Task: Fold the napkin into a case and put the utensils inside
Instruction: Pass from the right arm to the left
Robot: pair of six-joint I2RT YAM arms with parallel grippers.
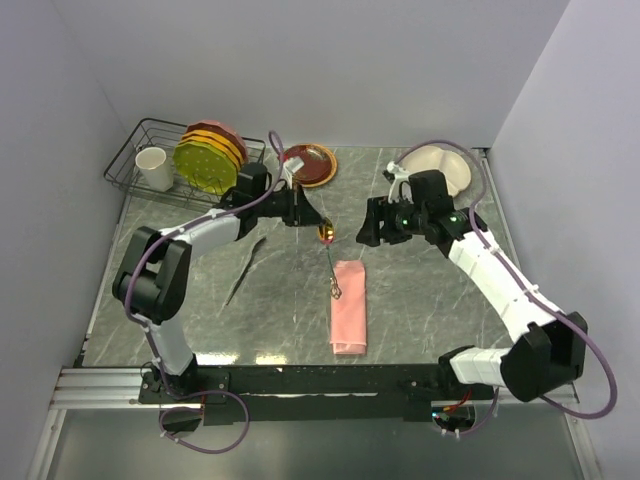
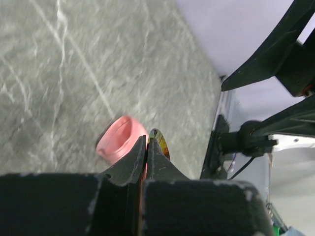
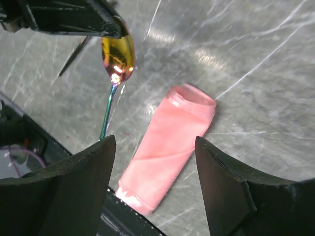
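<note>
Under left tool (image 1: 315, 223), clenched on spoon (image 1: 326, 234) bowl, handle hangs beside case (image 1: 349, 305) lying on worktop (image 1: 430, 300). Right tool (image 3: 155, 140) gapes, empty, above case. Risk: slick bowl pinch could slip; handle misses mouth, shoves satin.

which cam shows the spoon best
Right wrist: the spoon shows large, gold bowl and thin handle, hanging from the left end effector. Top external shows it small; left wrist shows only a sliver of bowl.
</note>
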